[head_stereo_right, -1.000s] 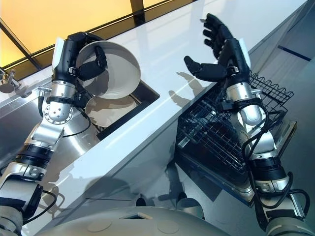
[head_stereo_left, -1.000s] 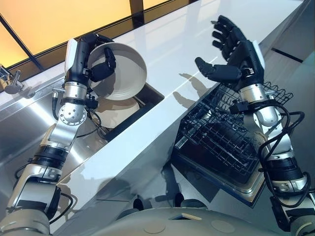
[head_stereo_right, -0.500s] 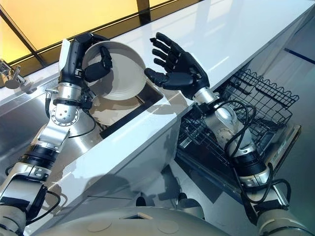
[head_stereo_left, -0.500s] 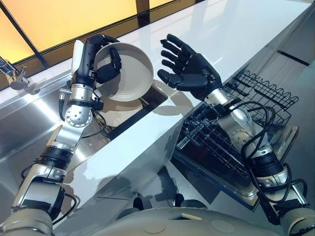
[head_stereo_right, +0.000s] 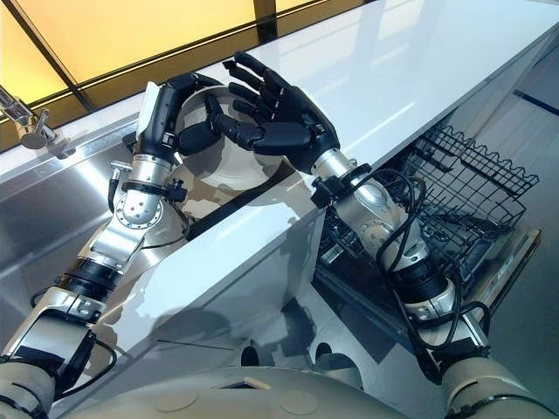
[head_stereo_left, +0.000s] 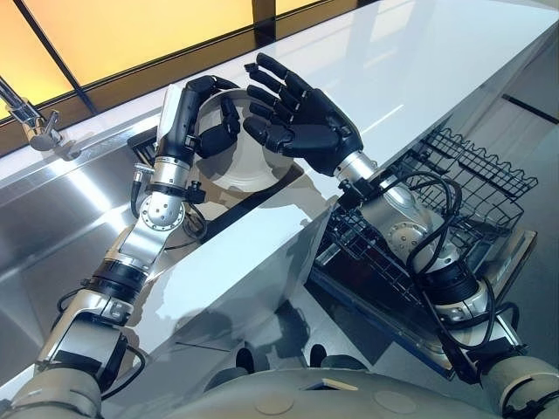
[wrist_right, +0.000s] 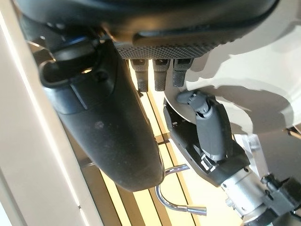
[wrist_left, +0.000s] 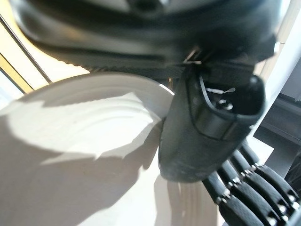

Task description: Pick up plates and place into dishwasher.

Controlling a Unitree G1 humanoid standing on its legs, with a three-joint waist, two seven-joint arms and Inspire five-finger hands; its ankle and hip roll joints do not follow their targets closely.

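The plate (head_stereo_left: 247, 166) is round and off-white with a raised rim and faint rings on its inner face. It is held in the air, steeply tilted. The left hand (head_stereo_left: 196, 113) clasps its rim, thumb on the hollow side. At about 4 o'clock from it, the dishwasher's black wire rack (head_stereo_left: 476, 170) stands pulled out.

The two eye views look down from the head, slightly apart, sharing the counter (head_stereo_left: 419, 61), sink (head_stereo_left: 61, 209) and dishwasher rack (head_stereo_left: 476, 170). Both wrist views sit very close and catch the plate (wrist_left: 70, 141).
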